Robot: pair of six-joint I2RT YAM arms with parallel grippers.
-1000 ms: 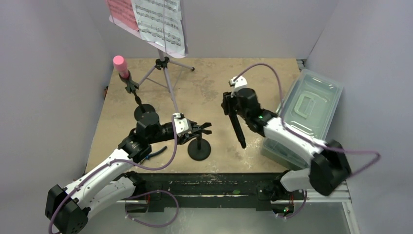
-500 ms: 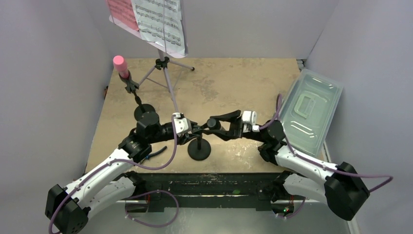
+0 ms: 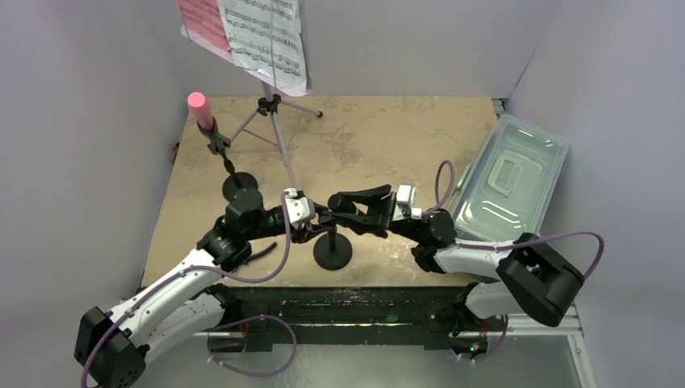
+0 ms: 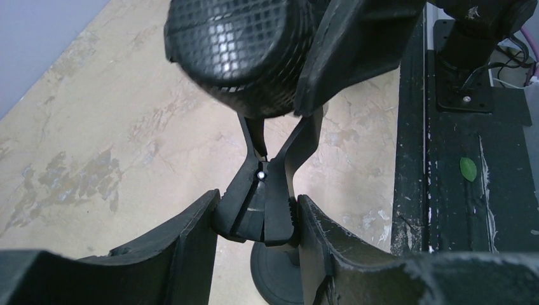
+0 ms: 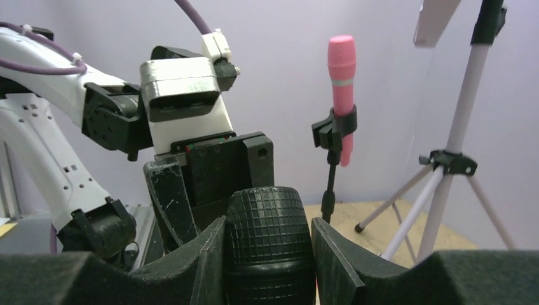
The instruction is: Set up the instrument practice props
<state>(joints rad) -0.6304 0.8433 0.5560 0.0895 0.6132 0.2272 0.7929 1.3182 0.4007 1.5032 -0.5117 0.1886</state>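
My left gripper (image 3: 321, 218) (image 4: 257, 216) is shut on the handles of a black spring clip (image 4: 262, 206) atop a short black pole with a round base (image 3: 333, 252) (image 4: 279, 279). My right gripper (image 3: 359, 212) (image 5: 267, 238) is shut on a black microphone (image 3: 343, 200) (image 5: 267, 229). Its grille head (image 4: 235, 51) sits just above the clip's upper arms. A pink microphone (image 3: 198, 105) (image 5: 341, 70) stands clipped on another round-based pole (image 3: 240, 184). The music stand's tripod (image 3: 271, 105) (image 5: 451, 162) carries pink (image 3: 198, 20) and white (image 3: 266, 36) pages at the back.
A clear plastic tub (image 3: 513, 174) lies at the right edge beside my right arm. A black rail (image 3: 388, 303) runs along the near edge. Grey walls close in left, back and right.
My right arm has swung left and up from mid-table, bringing the black microphone to the clip held by my left gripper. The left arm has barely moved.
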